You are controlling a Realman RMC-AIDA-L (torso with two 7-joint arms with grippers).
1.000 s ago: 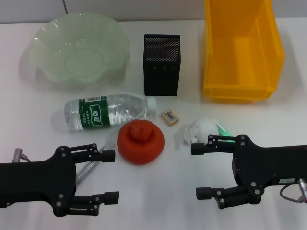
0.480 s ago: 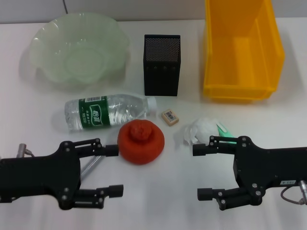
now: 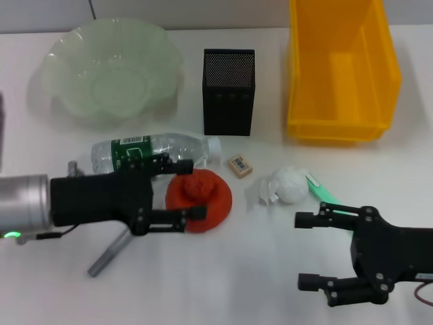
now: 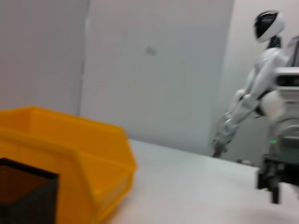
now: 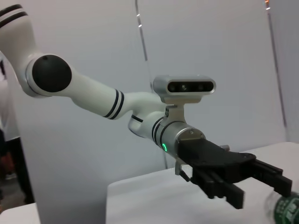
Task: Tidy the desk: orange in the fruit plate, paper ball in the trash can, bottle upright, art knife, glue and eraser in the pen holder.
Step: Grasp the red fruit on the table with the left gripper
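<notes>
On a white bench point(image 3: 270, 271), the left claw point(image 3: 194, 187) reaches in from 9 o'clock, its fingers spread on either side of the orange point(image 3: 199, 200) at centre, not clenched on it. The bottle point(image 3: 152, 154) lies on its side just behind. At 5 o'clock the right claw point(image 3: 310, 250) hovers released, near the paper ball point(image 3: 284, 185). The eraser point(image 3: 239, 165) sits between bottle and ball. The fruit plate point(image 3: 108, 71) is at 11 o'clock, the pen holder point(image 3: 229, 91) at 12, the yellow bin point(image 3: 338, 68) at 1.

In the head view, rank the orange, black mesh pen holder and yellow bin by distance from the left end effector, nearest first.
1. Orange, between the left end effector's open fingers.
2. Black mesh pen holder, farther back on the desk.
3. Yellow plastic bin, back at the robot's right.
</notes>
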